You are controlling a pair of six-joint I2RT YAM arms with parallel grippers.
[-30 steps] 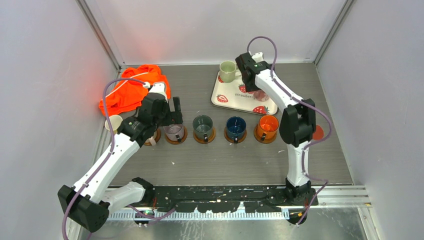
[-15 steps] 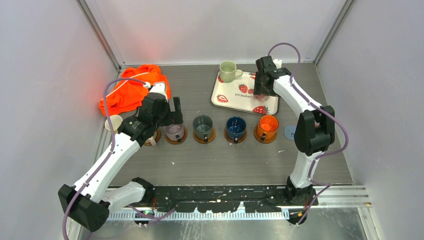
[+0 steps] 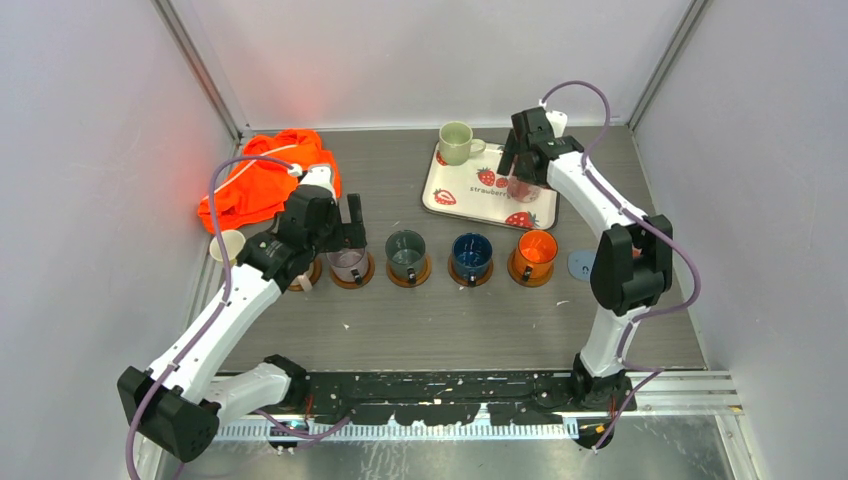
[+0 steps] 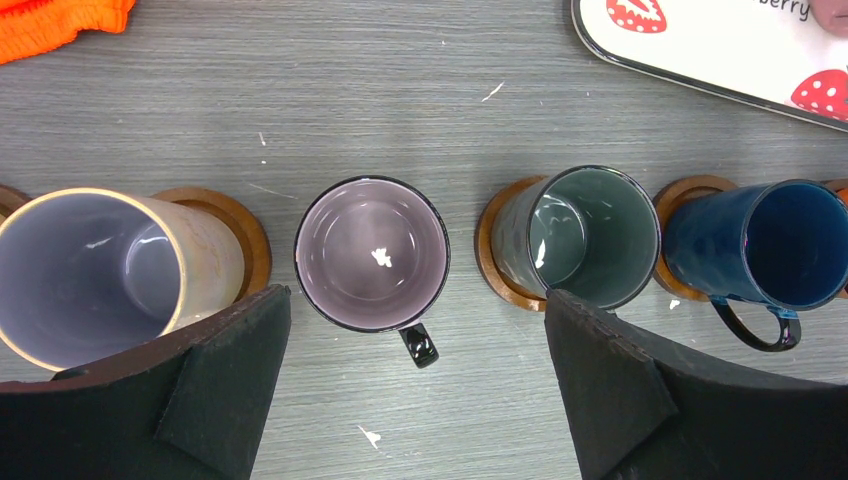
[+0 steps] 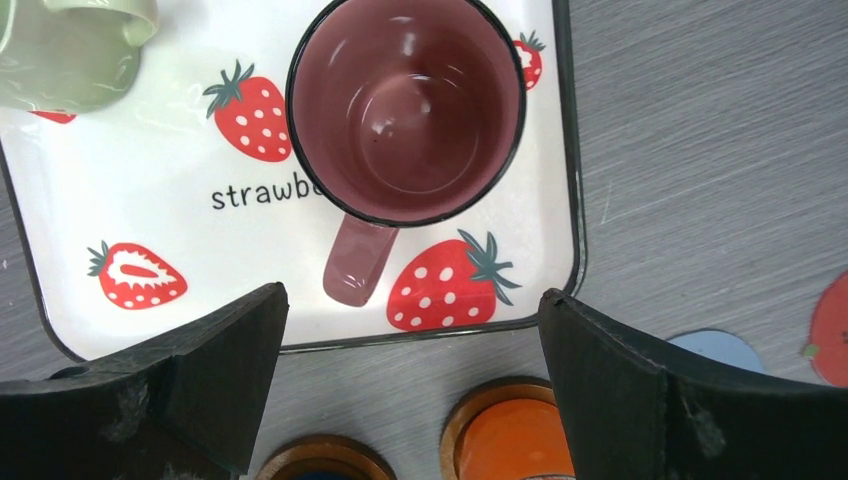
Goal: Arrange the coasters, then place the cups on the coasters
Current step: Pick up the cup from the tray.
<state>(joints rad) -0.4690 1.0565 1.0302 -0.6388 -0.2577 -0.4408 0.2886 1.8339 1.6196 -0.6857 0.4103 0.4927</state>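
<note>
The right claw (image 5: 412,293) gapes wide and empty, the pink cup (image 5: 405,105) just ahead on a tray (image 5: 130,190) lettered "strawb".

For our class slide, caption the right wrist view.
Open right pincer hovers over a pink mug on the strawberry tray, beside a pale green mug.
</note>
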